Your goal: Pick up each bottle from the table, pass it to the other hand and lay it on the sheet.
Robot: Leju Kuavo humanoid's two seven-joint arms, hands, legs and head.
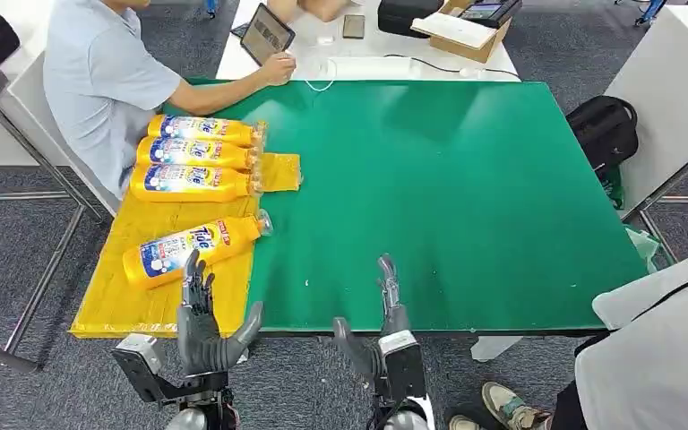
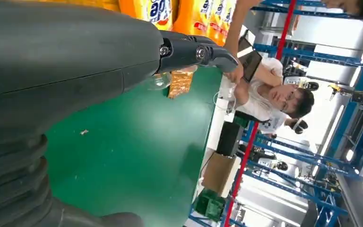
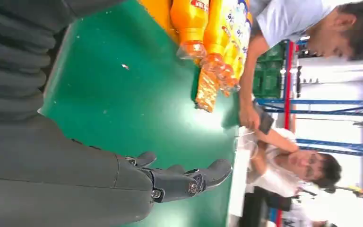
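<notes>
Each robot hand empty, fingers apart, over green table, grey carpet around.

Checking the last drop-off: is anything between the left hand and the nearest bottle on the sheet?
Nothing visible. The left hand is open just short of the nearest bottle, which already lies on the yellow sheet.

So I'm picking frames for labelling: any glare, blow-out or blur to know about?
Head view: even light, sharp, with soft sheen patches on the green table. Left wrist view: the left hand is a soft, close mass, and the background at the far side is overexposed. Right wrist view: bright glare on the table beyond the bottles, and the far background is blown out.
</notes>
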